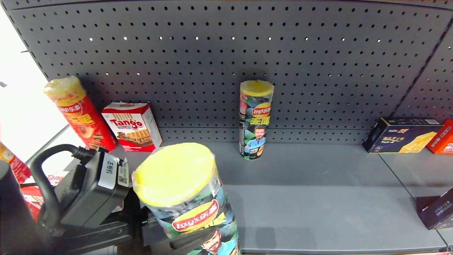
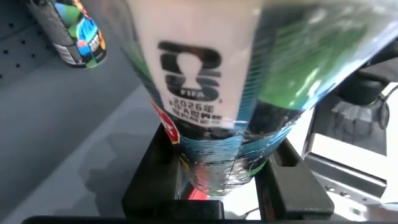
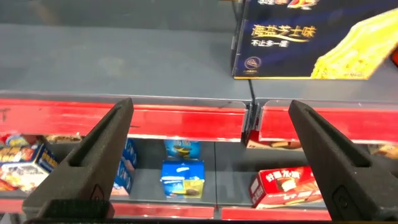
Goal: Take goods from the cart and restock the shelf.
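At the far left of the shelf (image 1: 318,198) a red chip tube (image 1: 79,113) leans back toward the pegboard (image 1: 247,46), with a wafer box (image 1: 132,125) just beside it. In front of those, at the shelf's front left corner, the left gripper (image 2: 224,183) is clamped on the middle of a yellow-lidded chip tube (image 1: 184,198), held upright. I cannot tell whether its base touches the board. I'd judge this tube light and stiff, a cardboard cylinder in glossy film, so likely slippery under the pads. It is also tall enough to tip, and the chips inside would break under a hard squeeze or a drop. A firm hold around the middle, as now, seems right, never by the soft lid. Toward the middle, a matching tube (image 1: 255,120) stands upright at the back, well apart from the held one, with bare board between. To the right lie a dark blue box (image 1: 400,136) and, touching it, an orange box (image 1: 442,141), with another dark box (image 1: 437,212) near the front edge. The right gripper (image 3: 214,168) hangs with its jaws spread wide and nothing between them, facing the shelf's red front rail (image 3: 180,118). Counting up: three chip tubes, one red and two matching, two wafer boxes, two dark boxes, one orange box.
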Robot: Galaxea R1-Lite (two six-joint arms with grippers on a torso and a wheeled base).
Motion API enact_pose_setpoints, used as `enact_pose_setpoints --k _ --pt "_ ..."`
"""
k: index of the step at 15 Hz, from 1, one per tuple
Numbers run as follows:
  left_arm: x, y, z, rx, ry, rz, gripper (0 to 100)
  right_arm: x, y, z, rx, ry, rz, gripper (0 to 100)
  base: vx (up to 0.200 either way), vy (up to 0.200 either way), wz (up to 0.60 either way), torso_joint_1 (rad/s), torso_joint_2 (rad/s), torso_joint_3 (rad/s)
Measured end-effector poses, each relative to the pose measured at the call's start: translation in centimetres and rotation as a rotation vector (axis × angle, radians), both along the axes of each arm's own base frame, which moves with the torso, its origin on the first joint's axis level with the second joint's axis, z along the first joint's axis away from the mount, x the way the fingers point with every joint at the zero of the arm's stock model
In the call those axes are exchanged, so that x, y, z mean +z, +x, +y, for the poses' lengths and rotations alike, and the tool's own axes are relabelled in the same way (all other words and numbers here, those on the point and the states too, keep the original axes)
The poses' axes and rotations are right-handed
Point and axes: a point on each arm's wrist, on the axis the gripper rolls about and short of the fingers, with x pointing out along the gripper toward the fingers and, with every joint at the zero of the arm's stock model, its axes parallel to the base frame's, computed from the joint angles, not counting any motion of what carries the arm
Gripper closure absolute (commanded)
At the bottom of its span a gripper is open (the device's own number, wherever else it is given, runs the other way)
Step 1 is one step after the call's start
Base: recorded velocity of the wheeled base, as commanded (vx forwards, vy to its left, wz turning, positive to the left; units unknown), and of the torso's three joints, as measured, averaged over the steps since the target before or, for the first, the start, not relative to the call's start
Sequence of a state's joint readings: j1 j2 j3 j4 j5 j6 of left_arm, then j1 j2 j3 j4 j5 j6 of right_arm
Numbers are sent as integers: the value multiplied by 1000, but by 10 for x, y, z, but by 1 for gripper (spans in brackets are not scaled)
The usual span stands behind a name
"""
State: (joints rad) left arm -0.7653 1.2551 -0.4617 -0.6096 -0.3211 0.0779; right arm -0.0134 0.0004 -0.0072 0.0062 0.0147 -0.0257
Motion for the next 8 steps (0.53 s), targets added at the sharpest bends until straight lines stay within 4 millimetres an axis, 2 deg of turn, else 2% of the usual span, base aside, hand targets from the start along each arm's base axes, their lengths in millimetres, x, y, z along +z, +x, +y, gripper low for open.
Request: enact_pose_setpoints --k 2,4,6,8 --pt "4 2 1 10 -7 -20 100 25 -4 1 37 4 -46 0 0 0 0 0 0 0" --pt "4 8 7 51 0 -30 100 65 -1 2 120 -4 -61 0 0 0 0 0 0 0" --pt "0 13 16 103 11 -24 100 99 15 4 237 -73 -32 0 0 0 0 0 0 0" --pt "-3 16 22 126 15 -13 100 116 36 6 337 -116 20 0 0 0 0 0 0 0"
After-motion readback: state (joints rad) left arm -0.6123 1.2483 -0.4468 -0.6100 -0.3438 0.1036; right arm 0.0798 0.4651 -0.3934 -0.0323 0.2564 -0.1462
